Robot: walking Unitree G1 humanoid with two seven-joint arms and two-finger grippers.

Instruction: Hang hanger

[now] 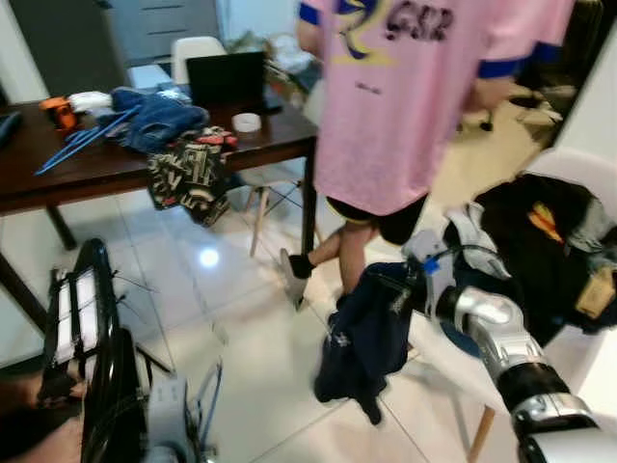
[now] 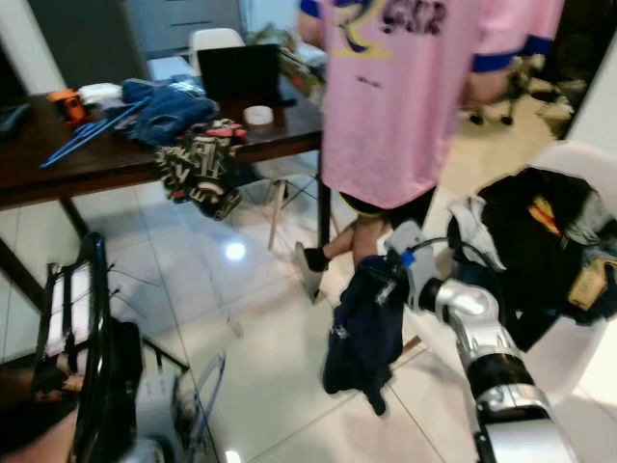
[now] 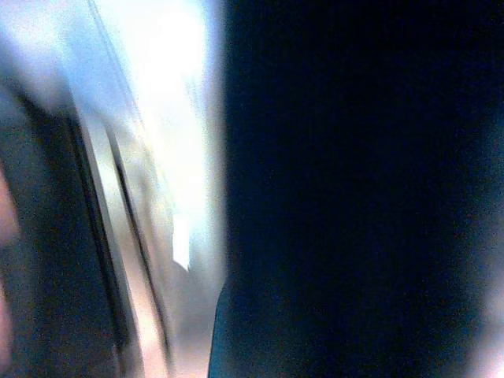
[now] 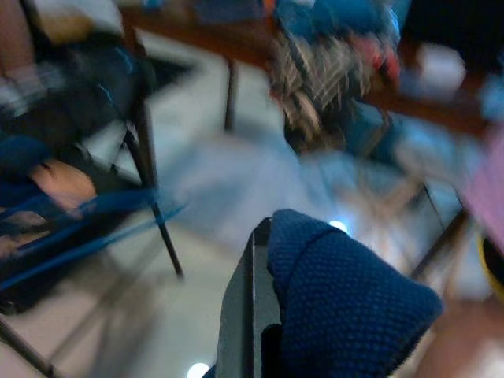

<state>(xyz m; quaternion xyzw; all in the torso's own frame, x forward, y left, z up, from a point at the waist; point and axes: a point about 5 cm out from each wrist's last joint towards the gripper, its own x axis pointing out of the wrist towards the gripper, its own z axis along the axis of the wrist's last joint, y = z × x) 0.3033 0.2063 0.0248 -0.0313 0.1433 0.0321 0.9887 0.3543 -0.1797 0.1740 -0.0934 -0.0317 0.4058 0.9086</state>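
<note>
My right gripper [image 1: 416,282] is shut on a dark navy garment [image 1: 364,340], which hangs from it above the tiled floor. In the right wrist view one black finger [image 4: 239,315] presses against the navy knit fabric [image 4: 339,307]. Whether a hanger is inside the garment is hidden. A black bulky object [image 1: 96,338] stands at the lower left, with my left arm [image 1: 166,422] beside it. Blue hangers [image 1: 82,143] lie on the dark wooden table [image 1: 96,172]. The left wrist view is dark and blurred.
A person in a pink shirt [image 1: 405,96] stands right behind the held garment. A white chair [image 1: 578,169] piled with dark clothes [image 1: 540,251] is at the right. Jeans, a patterned cloth [image 1: 188,178], a laptop [image 1: 225,79] and a tape roll [image 1: 247,122] sit on the table.
</note>
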